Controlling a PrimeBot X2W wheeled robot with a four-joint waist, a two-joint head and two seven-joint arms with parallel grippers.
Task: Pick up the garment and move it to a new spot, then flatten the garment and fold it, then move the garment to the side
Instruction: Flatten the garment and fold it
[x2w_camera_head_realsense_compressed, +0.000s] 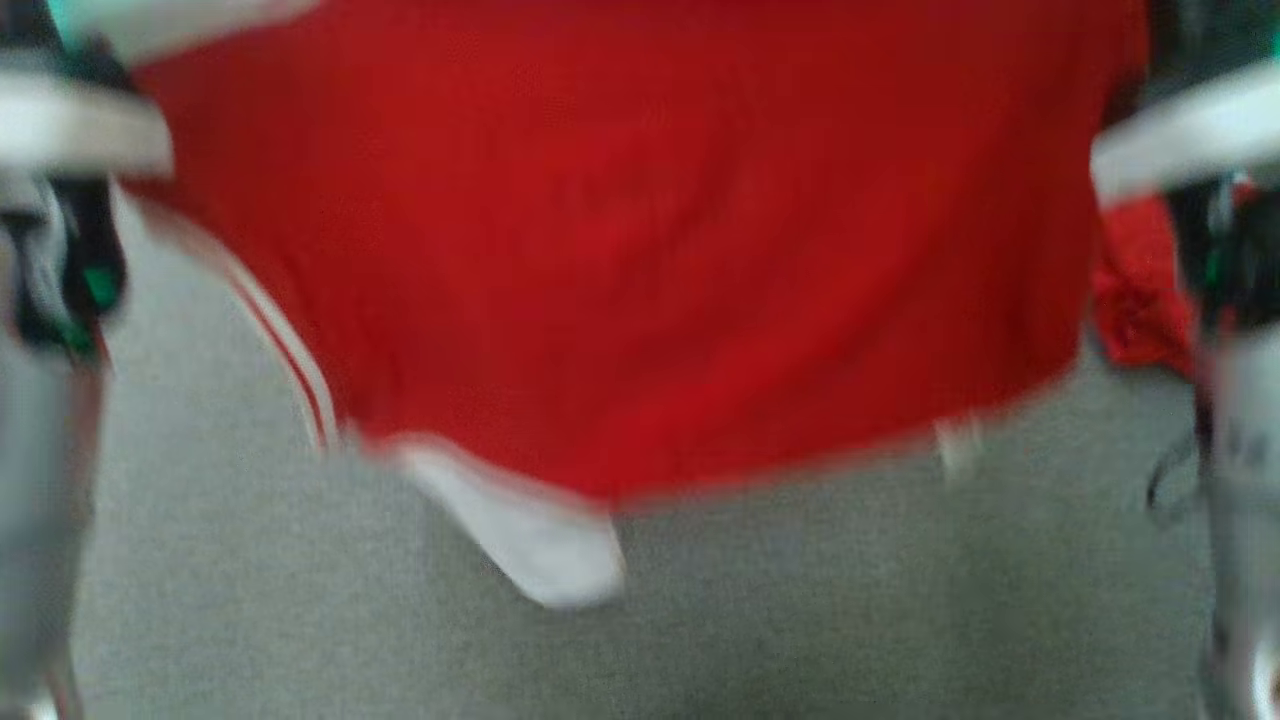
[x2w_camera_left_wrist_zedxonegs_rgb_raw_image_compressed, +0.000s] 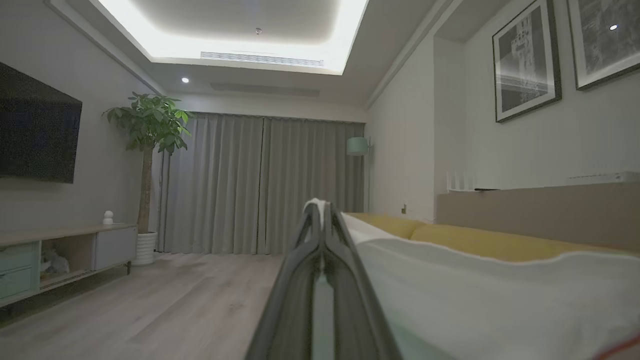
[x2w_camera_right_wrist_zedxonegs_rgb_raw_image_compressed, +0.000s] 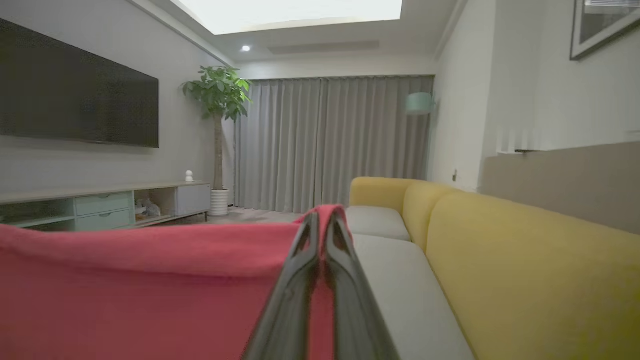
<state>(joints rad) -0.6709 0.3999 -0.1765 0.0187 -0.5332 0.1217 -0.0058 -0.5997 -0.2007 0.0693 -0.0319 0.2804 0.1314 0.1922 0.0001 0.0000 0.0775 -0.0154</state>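
Hanging between the two arms, the red garment (x2w_camera_head_realsense_compressed: 640, 250) is spread wide above a grey surface (x2w_camera_head_realsense_compressed: 760, 640), with its white-trimmed lower hem dangling free. The head view is too blurred to tell whether the hem touches that surface. The left end effector (x2w_camera_left_wrist_zedxonegs_rgb_raw_image_compressed: 320, 212) is pinched tight on a white edge of the cloth, which runs off toward the right arm. The right end effector (x2w_camera_right_wrist_zedxonegs_rgb_raw_image_compressed: 324, 220) is clamped on a red corner, with the fabric stretching away to the left. Gripping two upper corners well apart lets the cloth's own weight pull it flat, so this looks like the carry to a new spot, ahead of flattening. A yellow sofa (x2w_camera_right_wrist_zedxonegs_rgb_raw_image_compressed: 505, 260) lies near, on the right.
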